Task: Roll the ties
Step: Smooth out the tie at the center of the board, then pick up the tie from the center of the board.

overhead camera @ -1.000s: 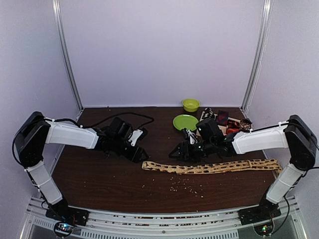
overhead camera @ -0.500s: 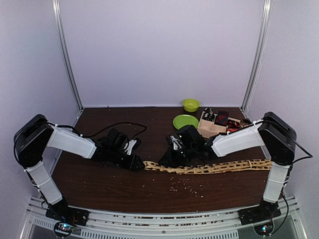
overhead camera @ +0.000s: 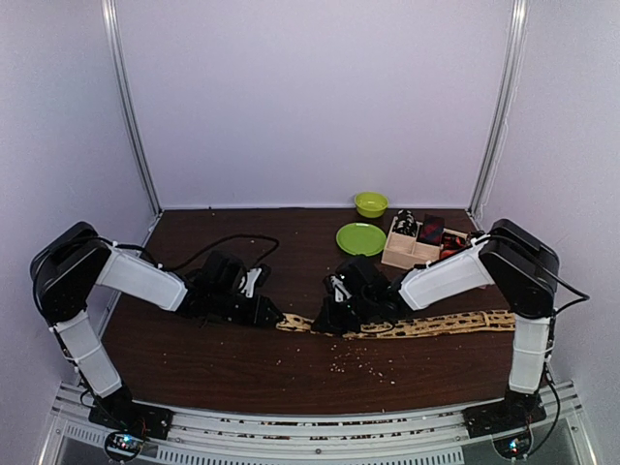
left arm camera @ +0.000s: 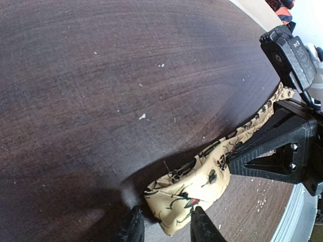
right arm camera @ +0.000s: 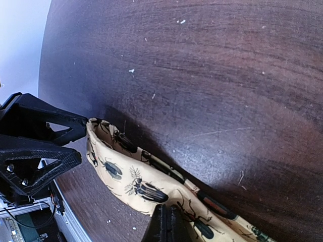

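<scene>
Tan tie [overhead camera: 417, 326] lay lower right; right end effector pinched it, left end effector [left arm camera: 162, 228] closing around its tip, roll just starting, curl next.

My matt black plastic pincer [left arm camera: 162, 227] grips soft tan cloth, the tie [left arm camera: 202, 181]; under it, the tabletop [left arm camera: 101, 75] shows dark, grained wood.

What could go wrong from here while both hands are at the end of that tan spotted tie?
Both hands are at the long tan beetle-patterned fabric tie close together: left hand closing around its tip, right hand pinching just behind. They could collide when rolling starts. The left hand has no hold on the tip yet, so the fabric may slip out. The rest of the tie trails right and could drag or twist.
</scene>
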You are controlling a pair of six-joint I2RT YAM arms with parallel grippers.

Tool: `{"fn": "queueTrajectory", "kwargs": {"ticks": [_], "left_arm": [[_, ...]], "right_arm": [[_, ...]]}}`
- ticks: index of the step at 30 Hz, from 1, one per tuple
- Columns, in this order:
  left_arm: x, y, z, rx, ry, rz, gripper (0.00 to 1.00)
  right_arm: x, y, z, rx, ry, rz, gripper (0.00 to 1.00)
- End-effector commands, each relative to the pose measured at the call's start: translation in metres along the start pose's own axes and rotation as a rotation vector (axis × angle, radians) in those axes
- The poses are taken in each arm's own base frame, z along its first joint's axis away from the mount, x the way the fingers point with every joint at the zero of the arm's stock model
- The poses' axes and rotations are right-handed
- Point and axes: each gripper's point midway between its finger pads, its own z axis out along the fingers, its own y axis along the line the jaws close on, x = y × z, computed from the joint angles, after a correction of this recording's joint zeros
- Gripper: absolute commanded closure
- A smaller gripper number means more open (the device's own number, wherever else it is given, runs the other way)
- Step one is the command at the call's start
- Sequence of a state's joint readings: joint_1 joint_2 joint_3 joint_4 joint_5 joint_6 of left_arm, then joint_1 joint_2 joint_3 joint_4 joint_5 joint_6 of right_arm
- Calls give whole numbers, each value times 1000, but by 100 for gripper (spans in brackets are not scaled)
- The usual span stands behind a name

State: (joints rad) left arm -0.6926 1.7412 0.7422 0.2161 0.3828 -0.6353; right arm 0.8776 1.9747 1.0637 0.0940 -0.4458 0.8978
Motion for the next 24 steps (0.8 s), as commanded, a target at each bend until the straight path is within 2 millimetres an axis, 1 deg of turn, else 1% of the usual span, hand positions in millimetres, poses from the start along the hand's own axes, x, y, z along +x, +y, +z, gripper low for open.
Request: {"fn": "queueTrajectory", "kwargs": {"ticks": [1,3,5,9,11,12,14,18,20,24], "left_arm": [[-5,-1,3,21,-16,-5,65],[-4,-2,5,33,-14,-12,65],[-2,-1,6,35,-8,-17,66],[3,-1,7,52,-7,-28,71],[4,0,7,50,-5,-31,72],[5,0,8,50,-5,-31,72],[5,0,9,51,-3,-33,72],[2,-1,9,52,-8,-33,74],[1,-1,8,50,-12,-33,76],[-2,-5,4,61,-26,-26,81]], "right_arm": [[2,-9,6,32,1,11,100],[2,-3,2,13,-6,8,100],[-3,6,-5,-21,-27,3,100],[-14,30,-25,-86,-84,-18,99],[-18,36,-31,-90,-97,-30,99],[-19,36,-31,-85,-96,-32,99],[-19,32,-26,-62,-81,-35,99],[-11,20,-13,-33,-38,-22,99],[-5,9,-6,-8,-16,-14,100],[2,-18,3,74,-2,2,100]]}}
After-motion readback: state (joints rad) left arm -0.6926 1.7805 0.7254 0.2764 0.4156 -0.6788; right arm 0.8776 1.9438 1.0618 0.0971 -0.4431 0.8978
